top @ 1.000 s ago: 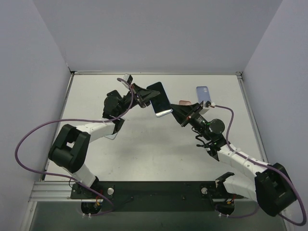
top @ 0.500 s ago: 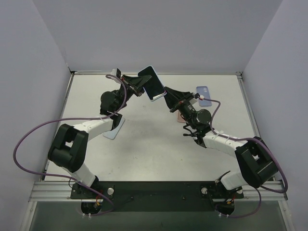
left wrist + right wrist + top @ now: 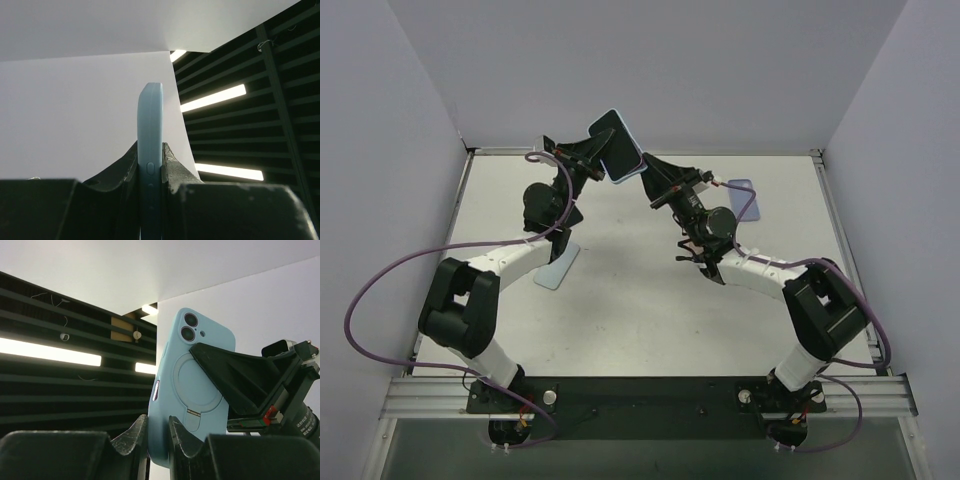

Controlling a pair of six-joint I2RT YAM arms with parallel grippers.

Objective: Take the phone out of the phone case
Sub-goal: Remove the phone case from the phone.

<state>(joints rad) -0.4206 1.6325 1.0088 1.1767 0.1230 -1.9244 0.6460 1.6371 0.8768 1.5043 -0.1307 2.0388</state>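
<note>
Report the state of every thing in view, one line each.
phone: off the table, inside its case.
phone case: on the phone.
left end effector: shut on the phone.
right end effector: shut on the phone.
pale blue item: flat on the table.
purple item: flat on the table.

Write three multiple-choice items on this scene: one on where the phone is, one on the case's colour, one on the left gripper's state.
1. Where is the cased phone? A. lying flat by the arm bases B. in a drawer C. held up in the air
2. What colour is the case? A. light blue B. red C. black
3. The left gripper is: A. open B. shut on the cased phone C. out of view

1 C: the top view shows it aloft.
2 A: the right wrist view shows its light blue back.
3 B: its fingers press both faces.
</note>
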